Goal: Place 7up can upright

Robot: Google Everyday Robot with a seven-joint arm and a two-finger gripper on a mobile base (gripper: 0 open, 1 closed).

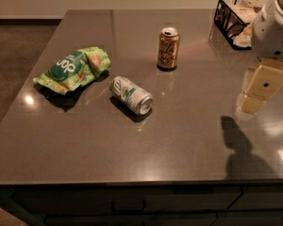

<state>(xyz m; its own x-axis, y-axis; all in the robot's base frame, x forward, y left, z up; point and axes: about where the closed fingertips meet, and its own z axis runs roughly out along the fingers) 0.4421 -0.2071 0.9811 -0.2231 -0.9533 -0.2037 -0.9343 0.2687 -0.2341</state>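
A dark grey-brown counter [179, 140] is filling most of the view, carrying everything else, with drawer fronts [127, 206] showing under its near edge and carpeted floor [14, 55] lying off to the left. The robot's white arm [273, 27] is reaching in from the upper right corner. Its cream-coloured gripper [258, 91] is hanging well above the right part of the counter and casting a dark shadow [240, 149] toward the near edge. Whether the jaws are apart or together cannot be told from here, and they are holding nothing that can be seen.

A black wire basket [226, 18] is sitting at the far right corner behind the arm, with pale packets inside. A crumpled green snack bag [71, 70] is lying on the left part of the counter. A gold-brown can [168, 48] is standing upright near the middle, toward the far side, farther back than the line from the gripper to the task's thing.

The 7up can [130, 95] is lying on its side near the middle of the counter, just right of the bag without touching it, in front of the gold-brown can and well apart from the gripper. Its silver-white body is showing green markings, and its shiny silver end is pointing toward the lower right.
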